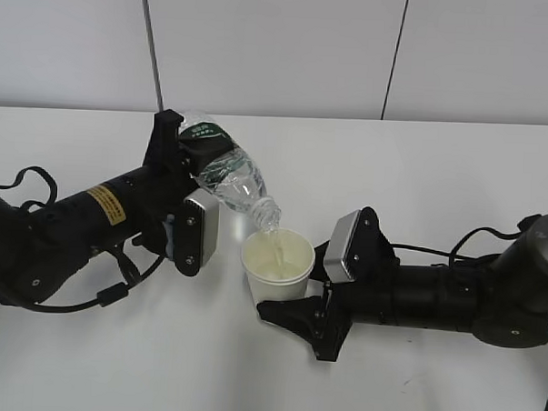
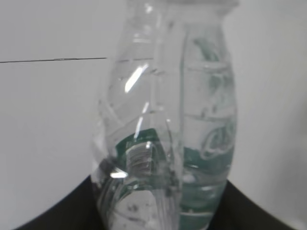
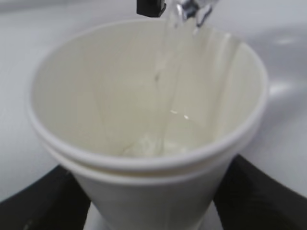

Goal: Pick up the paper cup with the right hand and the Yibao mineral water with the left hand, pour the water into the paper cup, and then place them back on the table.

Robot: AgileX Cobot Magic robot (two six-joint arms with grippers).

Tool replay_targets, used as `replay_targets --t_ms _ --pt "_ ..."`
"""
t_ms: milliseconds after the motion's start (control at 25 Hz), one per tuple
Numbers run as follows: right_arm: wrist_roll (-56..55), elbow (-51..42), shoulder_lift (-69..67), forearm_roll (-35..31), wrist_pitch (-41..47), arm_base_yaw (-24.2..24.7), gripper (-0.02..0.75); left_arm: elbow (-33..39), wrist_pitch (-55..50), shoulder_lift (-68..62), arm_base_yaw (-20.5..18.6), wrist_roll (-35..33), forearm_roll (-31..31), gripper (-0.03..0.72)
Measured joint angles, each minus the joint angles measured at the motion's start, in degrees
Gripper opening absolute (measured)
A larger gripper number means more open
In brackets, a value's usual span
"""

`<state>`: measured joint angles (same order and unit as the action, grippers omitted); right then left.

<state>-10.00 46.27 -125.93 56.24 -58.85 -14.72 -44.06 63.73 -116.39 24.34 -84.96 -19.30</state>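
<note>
On my exterior feed the left hand [image 1: 186,170], the arm with the yellow sticker, reaches in from the left edge and its two fingers are clamped on the Yibao mineral water [image 1: 228,178] just left of the frame's centre. The bottle is tipped steeply, base toward the upper left, open neck pointing down and right. Its mouth hangs directly over the paper cup [image 1: 277,267], and I can see a thin stream of water [image 1: 274,244] falling from the neck into the cup.

The right hand [image 1: 292,302] comes in from the right edge, lying low over the table [image 1: 439,176], and its fingers are closed around the lower body of the cup, one finger showing in front of the cup and below it. The cup sits upright at centre frame, a little below the middle; I cannot tell whether its base touches the table or is held just clear.

My left wrist feed is filled by the bottle [image 2: 165,124], clear and ribbed, with the green label showing through the water inside it; the dark gripper body shows only along the bottom edge.

My right wrist feed looks into the cup [image 3: 144,115] from just above its rolled rim. The stream [image 3: 165,81] enters from the top centre of the frame and lands in a shallow pool at the bottom, with black fingers [image 3: 33,201] flanking the cup at both lower corners
</note>
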Motion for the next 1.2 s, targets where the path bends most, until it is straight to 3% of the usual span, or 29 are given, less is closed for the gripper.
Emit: replay_targets --t_ms 920,1040,1200 --pt "0.0 0.0 -0.1 0.1 -0.1 0.0 0.553 0.0 0.1 0.0 0.0 0.0 0.0 0.322" --pt "0.0 0.0 -0.1 -0.3 -0.1 0.0 0.553 0.0 0.1 0.0 0.0 5.8 0.0 0.322" --pt "0.2 0.0 -0.1 -1.7 -0.1 0.0 0.553 0.0 0.2 0.0 0.1 18.9 -0.1 0.322"
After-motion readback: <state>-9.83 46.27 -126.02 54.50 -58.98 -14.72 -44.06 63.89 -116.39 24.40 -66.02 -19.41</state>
